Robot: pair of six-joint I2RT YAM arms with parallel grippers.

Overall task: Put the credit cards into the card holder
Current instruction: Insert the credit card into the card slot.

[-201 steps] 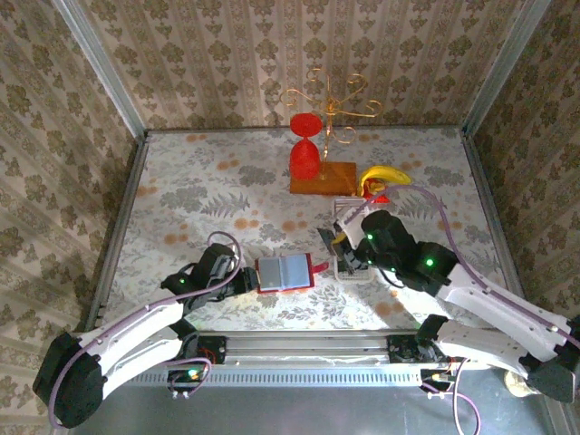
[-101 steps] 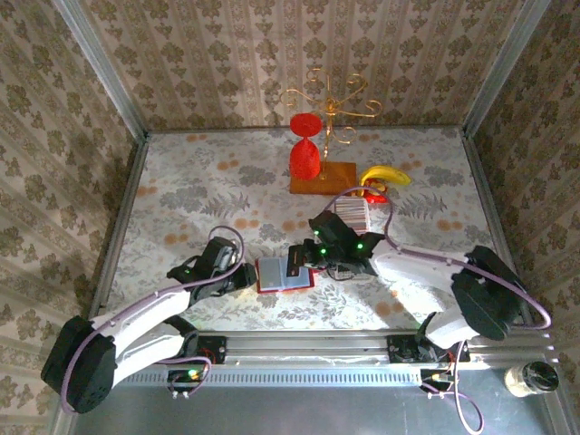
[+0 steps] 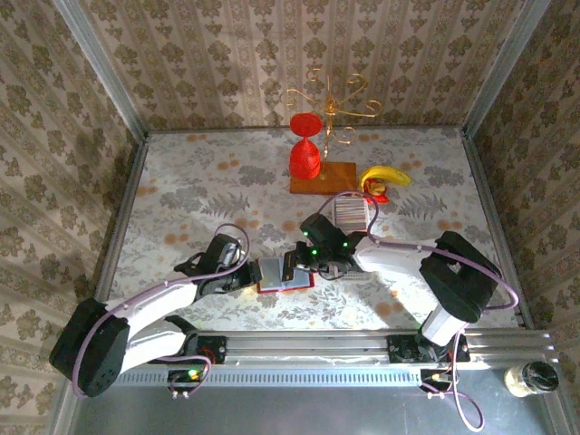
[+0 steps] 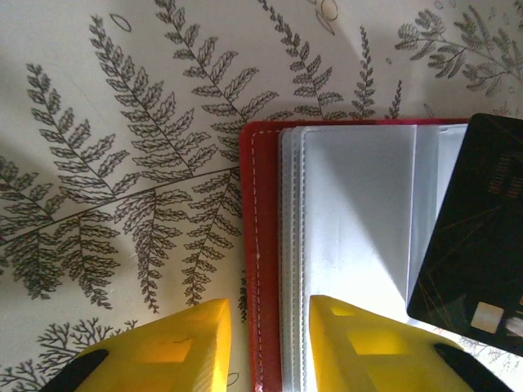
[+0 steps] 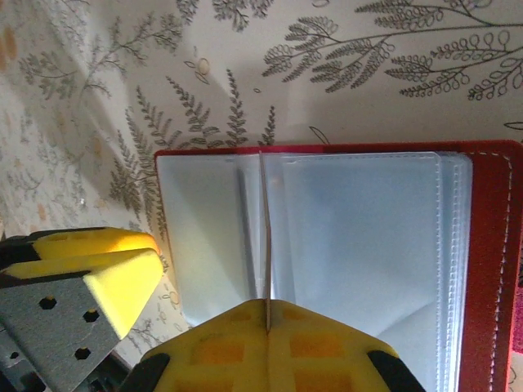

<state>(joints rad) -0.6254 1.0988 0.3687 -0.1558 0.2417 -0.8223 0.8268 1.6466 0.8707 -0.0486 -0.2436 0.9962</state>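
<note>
Card holder (image 3: 275, 272) is laid open near centre | right gripper (image 5: 266, 327) is closed on dark card (image 4: 474, 245), held edge-on over pale sleeves | left gripper (image 4: 265, 327) is spread apart, straddling holder's left edge | credit cards (image 3: 351, 213) are stacked farther right.

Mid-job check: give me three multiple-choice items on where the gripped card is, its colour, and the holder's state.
1. Relative to the holder, the card in the right fingers is: A far to the left; B above it; C far behind.
2. That card's face is: A white; B red; C black.
3. The holder is: A open; B clasped shut; C standing on edge.

Key:
1 B, the right wrist view shows the card edge-on over the holder.
2 C, the left wrist view shows its dark face.
3 A, the holder's clear pages lie spread on the table.
</note>
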